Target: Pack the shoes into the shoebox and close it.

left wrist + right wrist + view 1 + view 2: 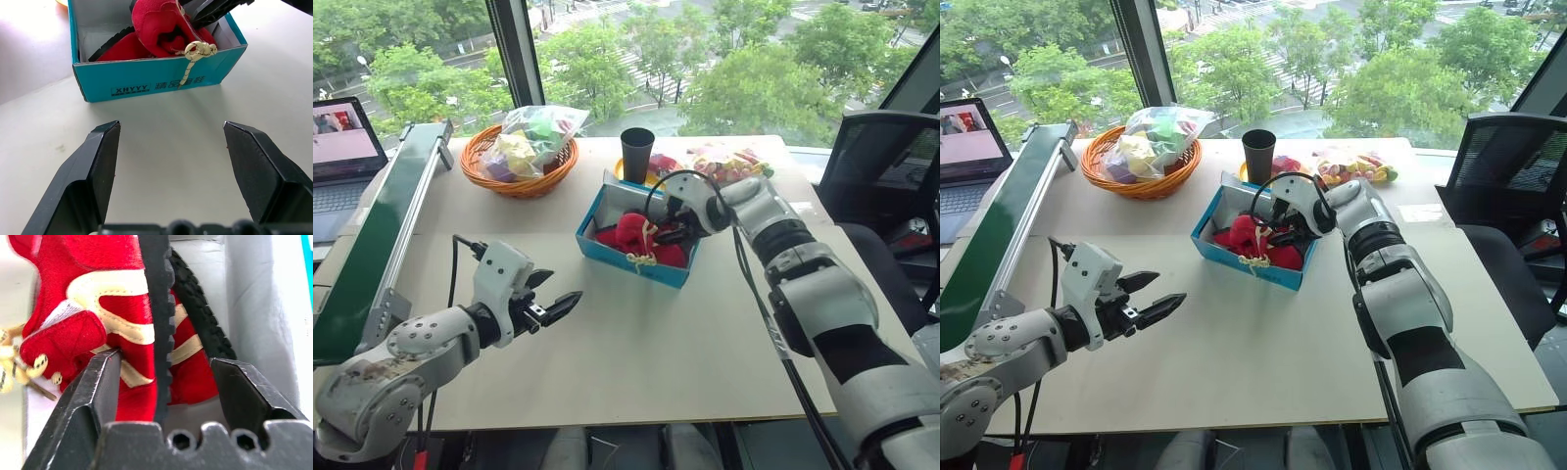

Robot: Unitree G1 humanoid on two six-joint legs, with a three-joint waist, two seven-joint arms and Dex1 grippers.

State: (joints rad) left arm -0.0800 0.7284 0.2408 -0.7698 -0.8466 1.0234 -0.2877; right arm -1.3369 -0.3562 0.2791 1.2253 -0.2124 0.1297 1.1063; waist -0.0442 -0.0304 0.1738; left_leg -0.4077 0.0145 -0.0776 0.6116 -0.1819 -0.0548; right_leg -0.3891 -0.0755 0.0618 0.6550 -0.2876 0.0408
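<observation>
At the upper left of the frame you see a round orange woven basket (pixel 519 166) holding a clear bag of colourful items (pixel 533 137). A tall black cup (pixel 636 155) stands at upper centre on the pale surface (pixel 636 343), with more bagged colourful pieces (pixel 729 162) to its right. An open laptop (pixel 342 162) sits at far left, a black mesh office chair (pixel 886 166) at right.

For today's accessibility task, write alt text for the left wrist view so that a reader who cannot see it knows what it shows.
An open turquoise shoebox sits on a pale table, holding red shoes with a cream lace hanging over its front wall. In the foreground the left gripper has its two black fingers spread apart, short of the box.
</observation>
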